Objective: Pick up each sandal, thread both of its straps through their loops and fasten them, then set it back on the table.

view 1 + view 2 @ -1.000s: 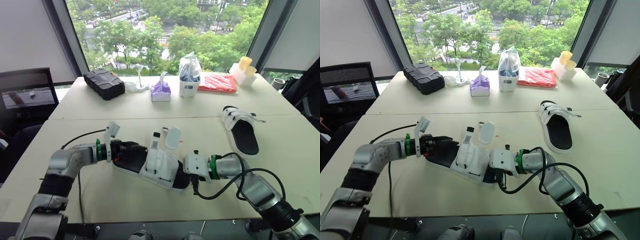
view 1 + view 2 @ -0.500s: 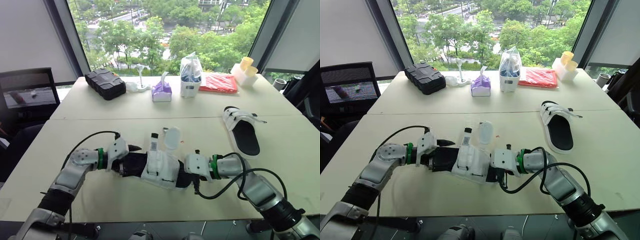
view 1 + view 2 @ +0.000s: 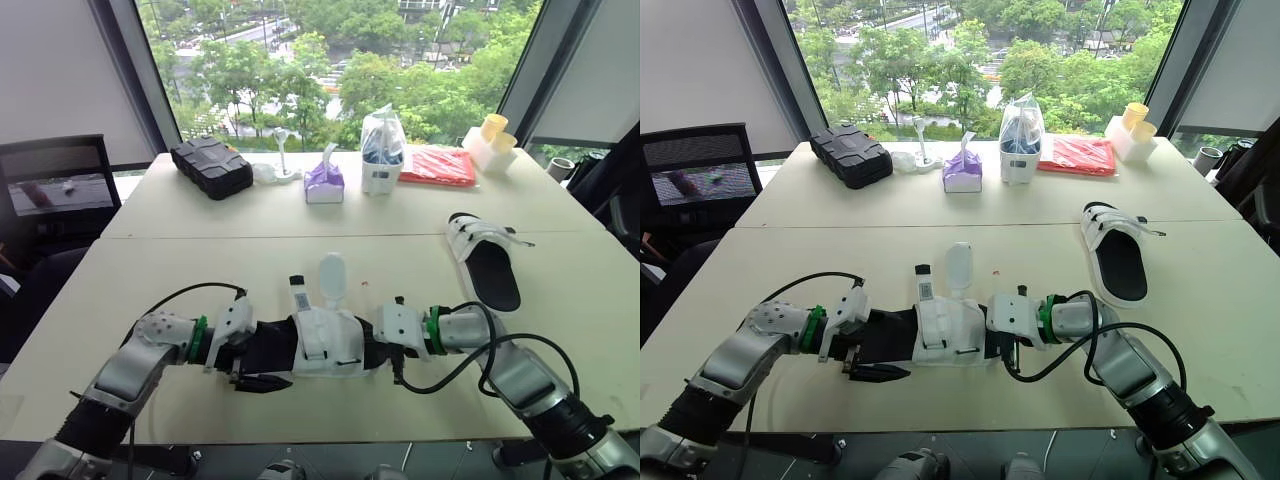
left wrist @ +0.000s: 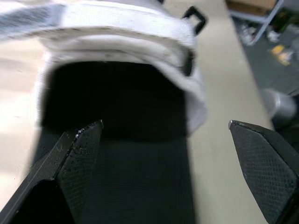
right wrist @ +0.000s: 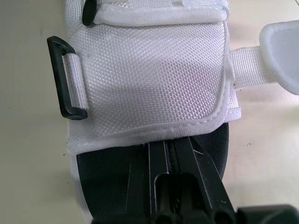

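Observation:
A white sandal (image 3: 322, 342) with a black footbed lies across the near table, between my two grippers. Its two straps (image 3: 330, 272) stand loose toward the far side, and the black loop (image 5: 65, 79) on the upper is empty. My left gripper (image 3: 250, 356) is open at the heel end, its fingers (image 4: 77, 151) spread wide on either side of the footbed. My right gripper (image 5: 177, 184) is shut on the sandal's toe end, just under the white upper. A second sandal (image 3: 485, 262) rests flat on the table at the right, away from both arms.
Along the far table stand a black case (image 3: 208, 167), a purple tissue pack (image 3: 322, 183), a plastic bag (image 3: 380, 150), a red packet (image 3: 435, 166) and yellow cups (image 3: 490, 130). A dark chair (image 3: 55, 190) stands at the left. Black cables loop off both wrists.
The sandal has swung round to lie parallel to the table's front edge. My left wrist has turned and its gripper is still open at the heel. The right gripper kept its hold.

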